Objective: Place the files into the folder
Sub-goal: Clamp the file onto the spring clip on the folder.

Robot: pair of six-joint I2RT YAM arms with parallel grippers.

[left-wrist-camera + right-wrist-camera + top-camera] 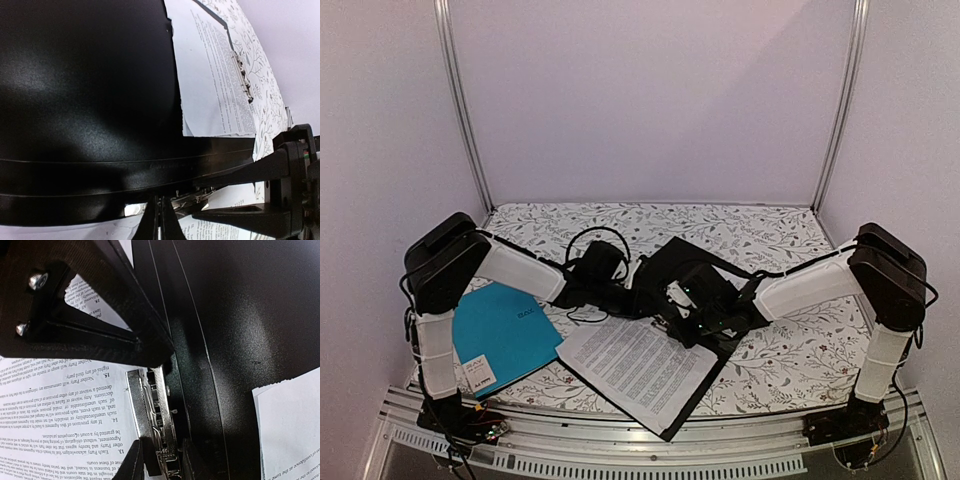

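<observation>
The black folder [692, 262] lies open in the middle of the table, and its dark cover fills the left wrist view [90, 90]. The files [635, 365], white printed sheets, lie on its near half [60, 425]. My right gripper [688, 312] [165, 466] is shut on the folder's silver metal clip [142, 410], at the sheets' edge beside the spine. My left gripper [623, 290] [162, 222] is shut, its fingertips pressed together against the folder's spine edge, with nothing visible between them. More printed sheets [210, 85] show beyond the cover.
A teal-blue folder [505, 335] with a white label lies at the near left, under the left arm. A floral tablecloth [770, 230] covers the table. White walls and metal posts [840, 110] enclose the back and sides. A metal rail [620, 440] runs along the front.
</observation>
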